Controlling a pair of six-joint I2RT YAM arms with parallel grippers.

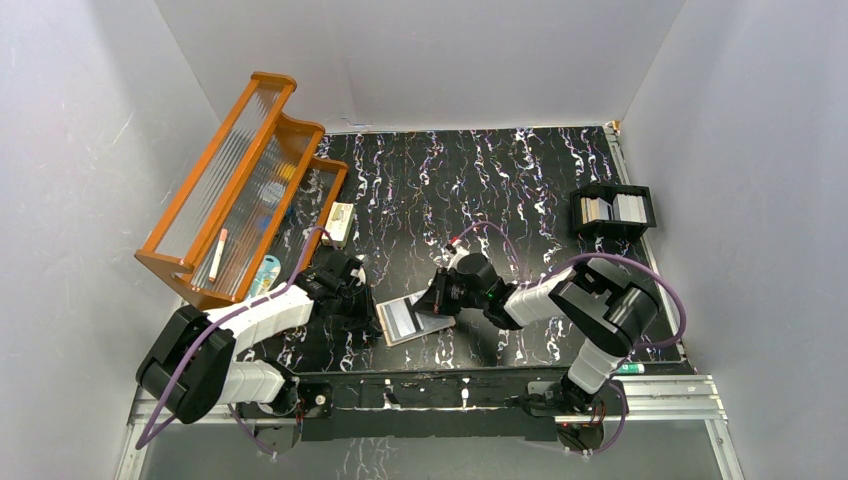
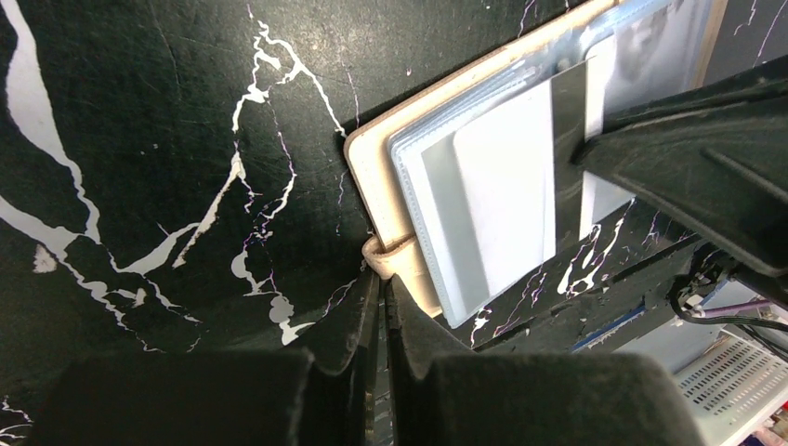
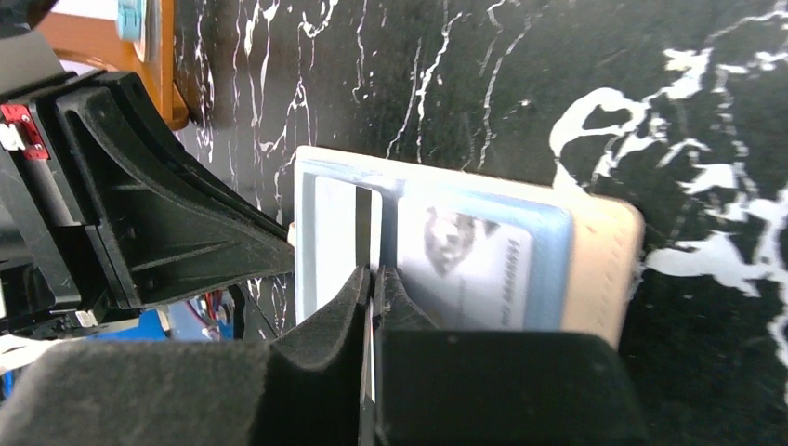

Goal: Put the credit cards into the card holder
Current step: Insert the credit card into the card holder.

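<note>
- Tan card holder (image 2: 370,177) lies open; your left gripper (image 2: 382,279) clenches its snap tab (image 2: 386,253).
- Your right gripper (image 3: 374,277) pinches a white credit card (image 2: 506,195) in the clear pocket (image 3: 305,242).

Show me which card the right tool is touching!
The pale card with the dark stripe, in the card holder, at the right tool's tips. Its neighbour shows a picture; the others lie in the black tray.

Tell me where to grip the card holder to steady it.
Pinch the snap tab jutting from the card holder's left edge, coming in low from the left. The holder lies flat and open, so that tab is probably its only pinchable part.
</note>
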